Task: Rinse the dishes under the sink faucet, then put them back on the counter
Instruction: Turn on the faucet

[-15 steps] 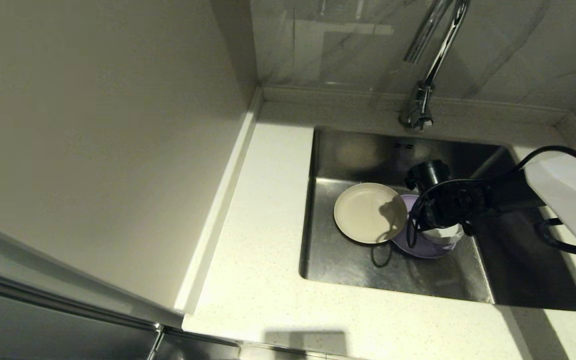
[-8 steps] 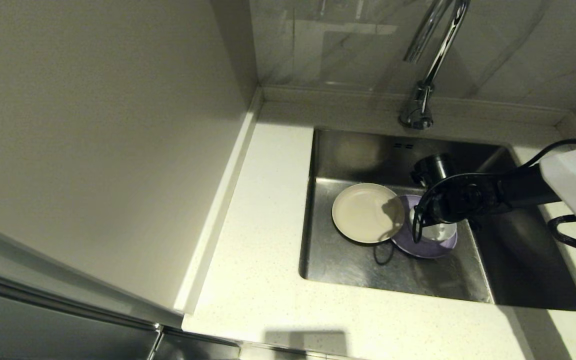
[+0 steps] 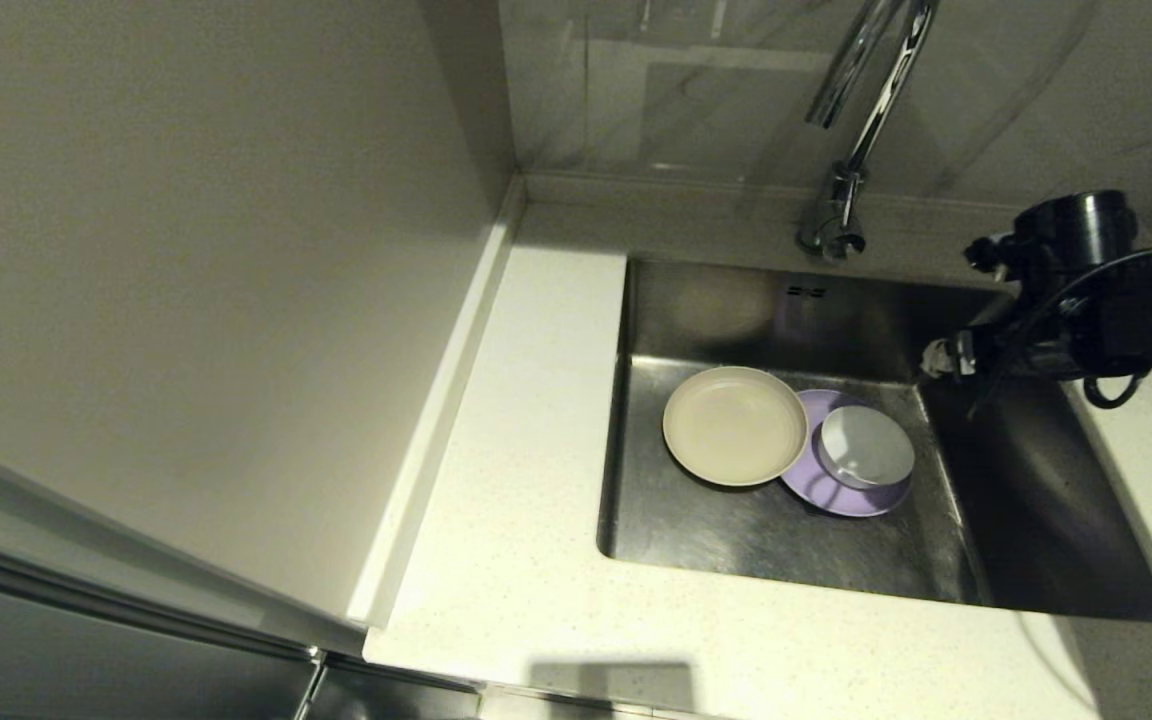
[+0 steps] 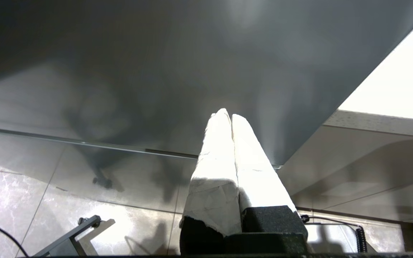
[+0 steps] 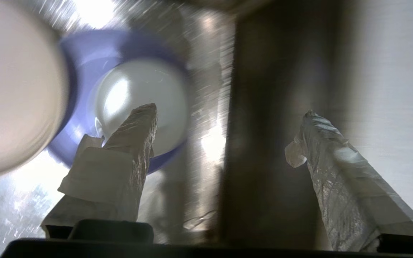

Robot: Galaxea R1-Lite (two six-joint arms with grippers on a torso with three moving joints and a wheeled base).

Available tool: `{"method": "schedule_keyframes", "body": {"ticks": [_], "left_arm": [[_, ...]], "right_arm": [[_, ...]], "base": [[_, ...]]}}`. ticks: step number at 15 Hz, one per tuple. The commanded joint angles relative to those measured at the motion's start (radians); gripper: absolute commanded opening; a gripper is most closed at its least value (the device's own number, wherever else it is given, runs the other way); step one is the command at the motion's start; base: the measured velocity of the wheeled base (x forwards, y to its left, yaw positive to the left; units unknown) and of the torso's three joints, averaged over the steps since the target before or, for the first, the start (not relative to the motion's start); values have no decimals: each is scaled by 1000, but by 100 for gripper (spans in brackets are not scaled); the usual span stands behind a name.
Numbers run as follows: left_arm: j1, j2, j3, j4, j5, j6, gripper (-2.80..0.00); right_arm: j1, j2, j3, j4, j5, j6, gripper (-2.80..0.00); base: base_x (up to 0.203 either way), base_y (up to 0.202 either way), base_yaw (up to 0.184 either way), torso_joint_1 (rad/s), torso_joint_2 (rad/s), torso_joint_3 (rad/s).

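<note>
1. The sink [image 3: 1026, 520], a deep brushed steel basin, is set into the pale speckled worktop [image 3: 526, 560], and all three dishes lie on its floor toward the left side.
2. The beige plate [image 3: 734, 425] lies flat and upright; its right edge overlaps the lavender plate [image 3: 816, 485] beside it.
3. The white bowl [image 3: 866, 446] sits on the lavender plate, toward that plate's right half, apart from the beige plate.
4. The chrome gooseneck faucet [image 3: 841, 200] rises from the raised back edge behind the sink, its spout curving out of the top of the head view.
5. The right pincer [image 5: 228, 114] hangs above the sink's right part, near the back right corner, clear of every dish; its white-wrapped fingers [image 5: 134, 139] are spread wide with nothing between them.
6. In the right wrist view the bowl and both plates show beyond the fingers, blurred.
7. The left pincer [image 4: 227, 114] is parked off to the side, away from the sink, facing a dark panel over a marbled floor; its two fingers are pressed together, empty.
</note>
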Motion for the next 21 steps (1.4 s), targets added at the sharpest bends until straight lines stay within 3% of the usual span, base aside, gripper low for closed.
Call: {"method": "schedule_keyframes", "body": {"ticks": [1,6,7,12,14,18,21], "left_arm": [[0,-3,0,0,1,-1,-280],[0,-3,0,0,1,-1,-280],[0,-4,0,0,1,-1,-280],[0,-3,0,0,1,1,-280],[0,-3,0,0,1,0,-280],[0,-3,0,0,1,-1,-280],[0,-3,0,0,1,-1,-280]], "right_arm": [[-52,-69,-57,-1,41,-2,0],[-72,-53,-122,-103,104,-53,0],[-83,-46,-137,-107,132,-52,-280],[-97,-26,-162,-100,174,-18,-280],[-97,-24,-157,-24,193,23,-280],[-98,-5,-241,36,253,194,-280],[-82,16,-422,152,311,404,-280]], "base": [[0,0,0,0,0,0],[0,0,0,0,0,0],[0,0,0,0,0,0],[0,0,0,0,0,0],[0,0,0,0,0,0],[0,0,0,0,0,0],[0,0,0,0,0,0]]}}
